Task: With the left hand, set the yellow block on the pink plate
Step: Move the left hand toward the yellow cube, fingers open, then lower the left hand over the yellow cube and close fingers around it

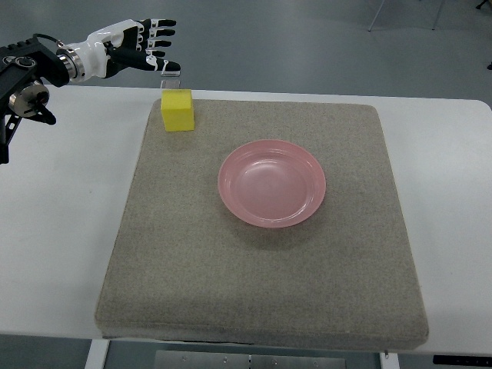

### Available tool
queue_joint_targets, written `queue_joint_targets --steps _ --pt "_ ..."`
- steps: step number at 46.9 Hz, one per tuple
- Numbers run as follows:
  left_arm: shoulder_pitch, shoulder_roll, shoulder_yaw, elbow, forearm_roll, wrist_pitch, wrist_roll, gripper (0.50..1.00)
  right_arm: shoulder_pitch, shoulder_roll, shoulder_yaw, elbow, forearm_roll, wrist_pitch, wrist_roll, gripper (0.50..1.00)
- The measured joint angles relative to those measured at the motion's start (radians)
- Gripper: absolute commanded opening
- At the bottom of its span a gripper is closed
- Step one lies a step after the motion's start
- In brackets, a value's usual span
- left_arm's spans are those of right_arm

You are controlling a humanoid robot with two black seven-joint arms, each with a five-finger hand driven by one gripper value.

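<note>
One mat [261, 292], one pink plate [272, 183], one yellow block [177, 111], left hand [142, 46] open.

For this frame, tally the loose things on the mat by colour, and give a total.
Yellow: 1, the block, at the mat's far left corner.
Pink: 1, the plate, empty, near the middle.
Total: 2.
The left hand hovers open beyond the block, holding nothing.

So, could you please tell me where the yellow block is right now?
In the top view, the yellow block sits at the far left corner of the grey mat, left of the pink plate, with the left hand open just beyond it.
</note>
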Motion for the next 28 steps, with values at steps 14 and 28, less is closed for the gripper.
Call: queue_joint_targets --steps 14,28 --pt "-0.008 -0.033 0.2 -0.048 0.441 0.304 0.0 0.994 0.0 0.0 0.0 0.0 0.0 0.0 0.0 0.924" --pt "-0.039 -0.088 0.366 -0.038 0.461 0.359 -0.001 0.994 0.0 0.0 0.0 0.0 0.0 0.0 0.0 0.924"
